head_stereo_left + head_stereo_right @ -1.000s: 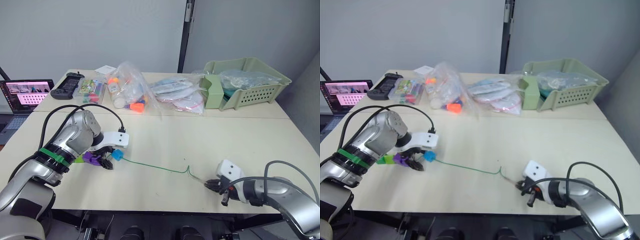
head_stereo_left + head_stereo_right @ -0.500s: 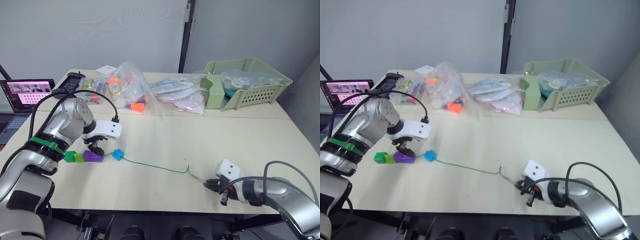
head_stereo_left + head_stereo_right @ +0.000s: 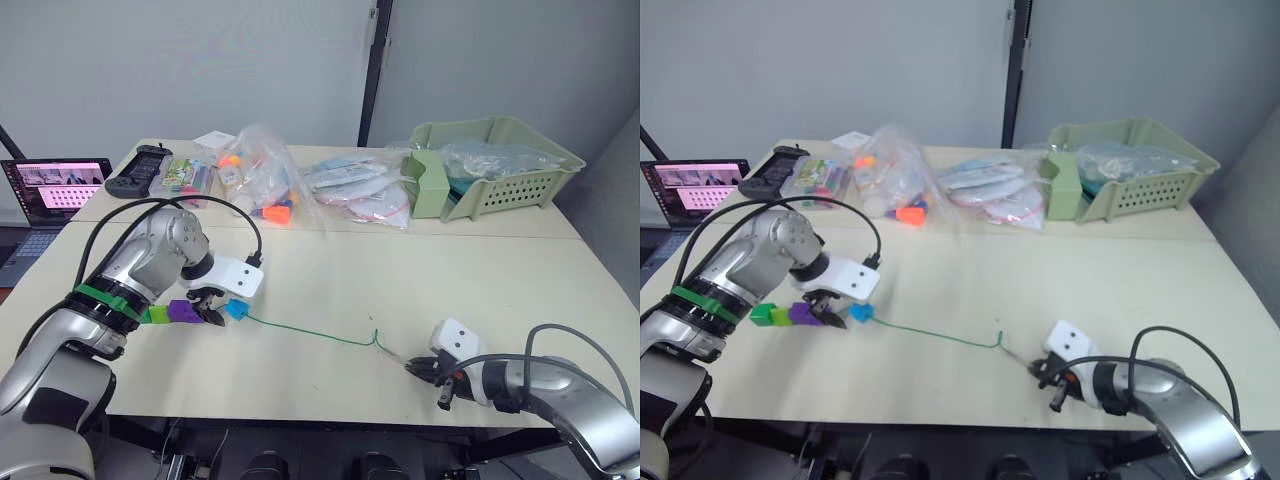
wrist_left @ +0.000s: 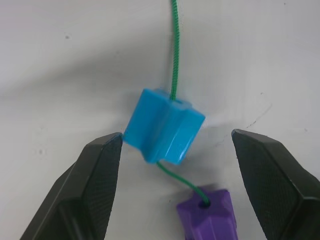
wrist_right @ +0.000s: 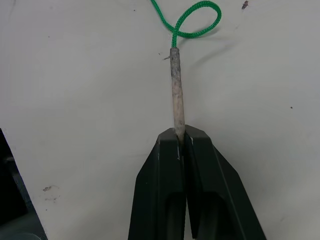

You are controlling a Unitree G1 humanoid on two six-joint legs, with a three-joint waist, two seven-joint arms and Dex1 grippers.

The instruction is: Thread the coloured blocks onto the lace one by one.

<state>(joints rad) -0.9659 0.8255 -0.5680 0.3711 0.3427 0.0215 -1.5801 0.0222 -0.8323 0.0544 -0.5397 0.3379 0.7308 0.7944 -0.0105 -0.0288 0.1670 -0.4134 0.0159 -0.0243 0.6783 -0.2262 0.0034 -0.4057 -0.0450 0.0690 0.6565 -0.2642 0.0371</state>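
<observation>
The green lace (image 3: 310, 334) lies across the table front, from a row of threaded blocks to its stiff silvery tip (image 5: 176, 95). My right gripper (image 5: 181, 137) is shut on that tip near the front right. The blue block (image 4: 164, 125) sits on the lace, a little apart from a purple block (image 4: 207, 217). Further left, the purple block (image 3: 183, 311) joins a light green block (image 3: 781, 315) and a dark green block (image 3: 762, 314). My left gripper (image 4: 175, 145) is open, its fingers either side of the blue block, one finger (image 4: 97, 172) touching or nearly touching it.
Clear bags of craft items (image 3: 260, 185) and flat packets (image 3: 355, 190) lie along the table's back. A pale green basket (image 3: 490, 160) stands at the back right. A laptop (image 3: 55, 185) and a black controller (image 3: 135, 180) are at the far left.
My left gripper has swung back from above the purple and green blocks toward the blue block and now straddles it, open. The right gripper still holds the tip in place.
</observation>
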